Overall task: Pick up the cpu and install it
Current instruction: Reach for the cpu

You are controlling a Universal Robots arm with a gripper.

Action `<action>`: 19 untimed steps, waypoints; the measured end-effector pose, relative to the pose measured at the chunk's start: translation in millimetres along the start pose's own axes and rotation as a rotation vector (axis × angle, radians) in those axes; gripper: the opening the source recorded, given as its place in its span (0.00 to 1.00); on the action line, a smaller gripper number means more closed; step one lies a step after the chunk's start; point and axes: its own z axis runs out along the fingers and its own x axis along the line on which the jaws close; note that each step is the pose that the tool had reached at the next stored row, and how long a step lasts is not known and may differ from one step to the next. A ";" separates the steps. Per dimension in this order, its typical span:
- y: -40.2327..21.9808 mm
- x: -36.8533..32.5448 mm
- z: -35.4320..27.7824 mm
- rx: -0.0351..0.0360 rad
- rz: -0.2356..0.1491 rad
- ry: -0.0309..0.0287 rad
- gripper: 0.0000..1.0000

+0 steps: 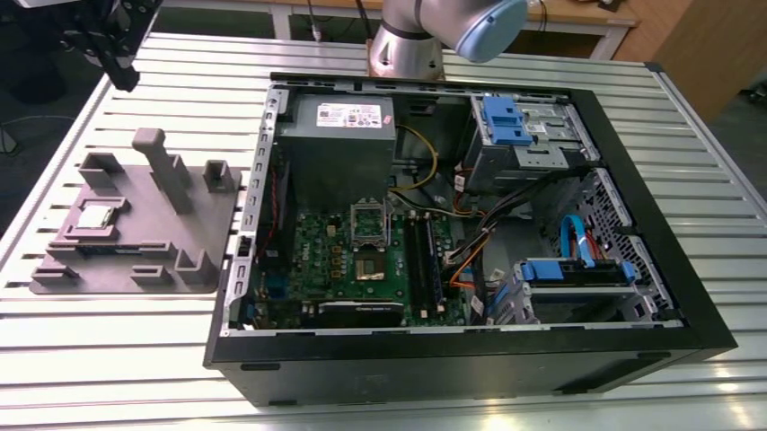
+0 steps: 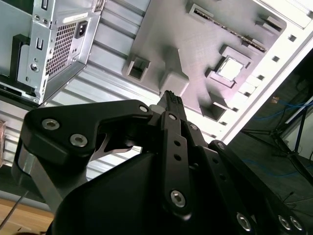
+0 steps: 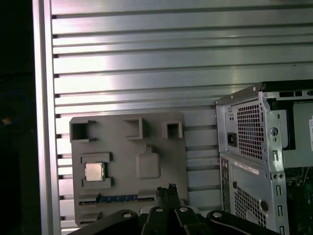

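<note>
A robotics lab or test workshop — a slatted metal table (image 1: 120, 359) carries the base of a robot arm (image 1: 408, 49), an open computer case (image 1: 480, 368) and a grey parts tray (image 1: 144, 229), with a wooden bench (image 1: 587, 13) standing behind it.

The gripper (image 1: 120, 74) is held up in the air, well above the grey tray (image 1: 211, 226). Nothing is held in it. In both wrist views the jaws are seen pressed close together, and the black fingertips (image 2: 172, 101) are pointed down at the tray. The silver arm (image 1: 405, 47) is stood well apart from the tray, toward the exterior view's right.
</note>
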 end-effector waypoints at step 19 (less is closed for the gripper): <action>-1.4 18.1 -0.4 0.0000 0.000 0.0000 0.10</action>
